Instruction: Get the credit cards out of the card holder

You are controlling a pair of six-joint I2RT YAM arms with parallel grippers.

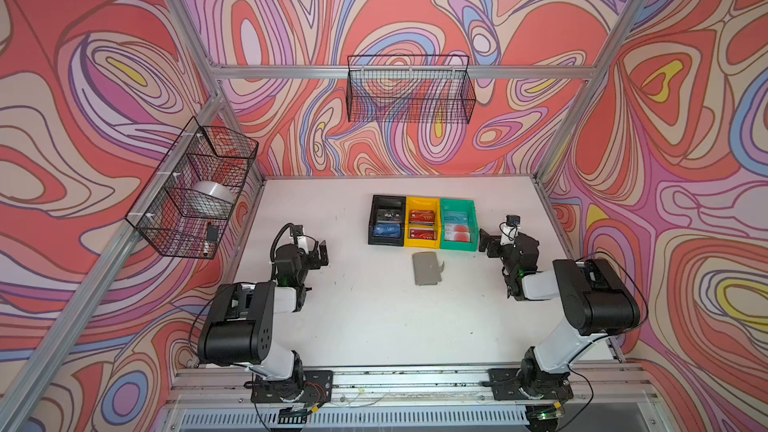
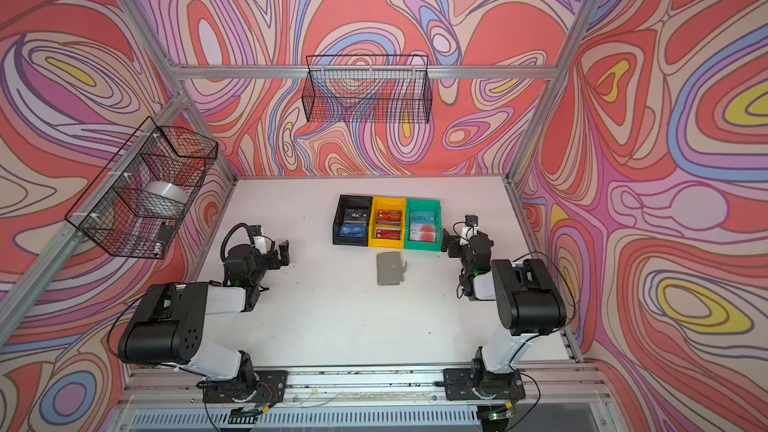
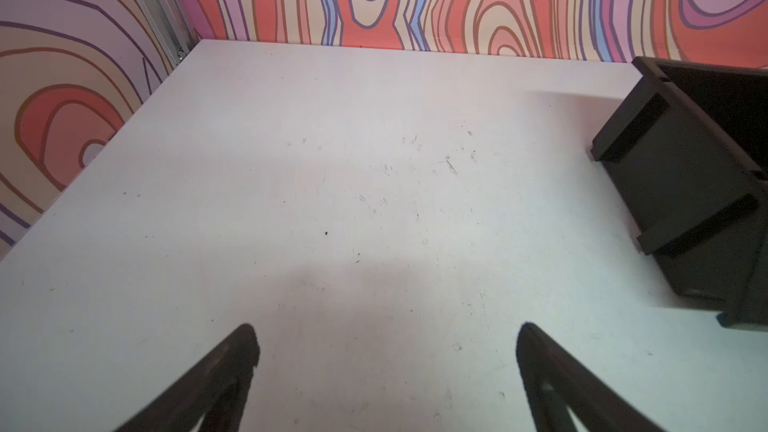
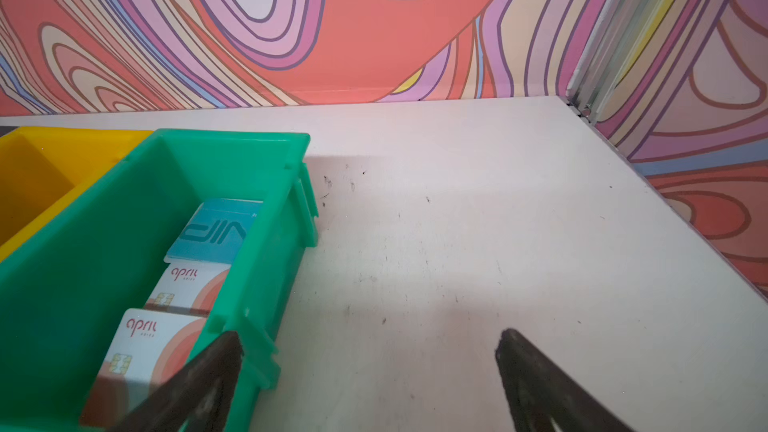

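Top views: I see the flat grey book-like card holder mid-frame, long axis up-down, strap tab rightward; left gripper and right gripper gape wide, empty.

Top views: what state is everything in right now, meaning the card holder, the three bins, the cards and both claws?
card holder, looks closed, lying flat, strap tab sticking out, ungripped
credit cards, the visible ones all lie in bins
black bin, two cards inside
yellow bin, two red cards inside
green bin, one light blue and two white cards inside
left claw, open, empty
right claw, open, empty, beside the green bin
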